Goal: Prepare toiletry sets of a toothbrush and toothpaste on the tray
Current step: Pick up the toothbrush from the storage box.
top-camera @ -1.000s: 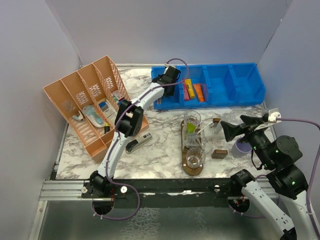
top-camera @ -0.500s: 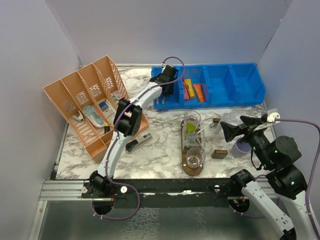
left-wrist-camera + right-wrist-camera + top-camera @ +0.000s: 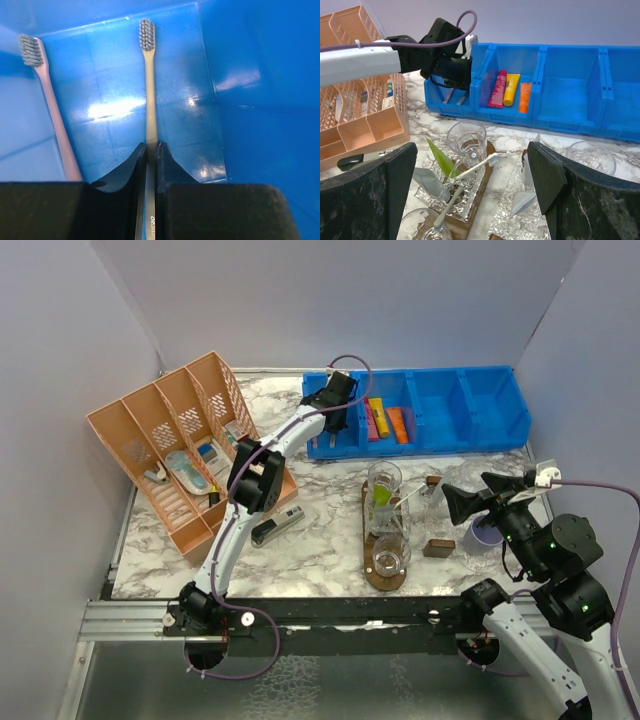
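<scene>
My left gripper (image 3: 151,150) reaches into the left compartment of the blue bin (image 3: 440,410) and is shut on the handle of a beige toothbrush (image 3: 148,90) lying on the bin floor. A pink toothbrush (image 3: 47,100) lies loose to its left. On the dark wooden tray (image 3: 372,577) stand three clear tumblers; the middle tumbler (image 3: 385,512) holds a pale toothbrush (image 3: 470,170) and a lime green tube (image 3: 442,160). My right gripper (image 3: 471,150) hovers open above and to the right of the tray, holding nothing.
Red, yellow and orange tubes (image 3: 511,89) lie in the bin's second compartment. An orange divided basket (image 3: 180,450) leans at the left. A black stapler (image 3: 277,528) lies by it. Another tumbler with a purple base (image 3: 485,533) and a small brown block (image 3: 438,548) sit right of the tray.
My left gripper has moved slightly sideways in the bin and its jaws have closed onto the beige toothbrush handle. The right arm has not moved.
</scene>
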Tool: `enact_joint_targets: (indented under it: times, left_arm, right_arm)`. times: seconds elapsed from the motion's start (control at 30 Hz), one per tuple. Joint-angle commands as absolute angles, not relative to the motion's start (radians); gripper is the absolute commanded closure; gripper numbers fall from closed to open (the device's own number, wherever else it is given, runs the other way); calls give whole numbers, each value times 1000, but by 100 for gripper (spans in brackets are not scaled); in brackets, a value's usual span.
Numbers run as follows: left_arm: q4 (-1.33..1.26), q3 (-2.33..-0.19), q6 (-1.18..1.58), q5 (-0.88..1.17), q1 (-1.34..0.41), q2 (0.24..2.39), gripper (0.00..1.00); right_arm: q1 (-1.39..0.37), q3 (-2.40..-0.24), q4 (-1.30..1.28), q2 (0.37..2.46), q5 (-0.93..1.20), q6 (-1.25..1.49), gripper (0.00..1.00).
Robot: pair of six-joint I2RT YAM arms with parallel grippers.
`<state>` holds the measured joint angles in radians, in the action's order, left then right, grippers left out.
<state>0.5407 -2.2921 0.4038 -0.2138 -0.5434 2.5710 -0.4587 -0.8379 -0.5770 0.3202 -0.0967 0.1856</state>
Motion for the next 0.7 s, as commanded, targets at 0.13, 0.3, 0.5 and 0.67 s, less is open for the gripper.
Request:
enact_joint_targets:
  times: [0.13,0.3,0.5,0.67]
  left_arm:
    - [601,-2275,327,-230,-548,2504,100]
    - [566,-2255,306,-233,-548,2452,100]
    - [548,-2237,303,-229,-543,2439,100]
    - [541,-2228,309,-219,-543,2427,100]
  right_arm:
    - [-463,-831,-561,322,-122,175,7]
    - [-463,-828,-566,319,-130,176,7]
    - [-463,-827,-566,318,-134,176,7]
    - [-462,-825,-568,321,-136,174,7]
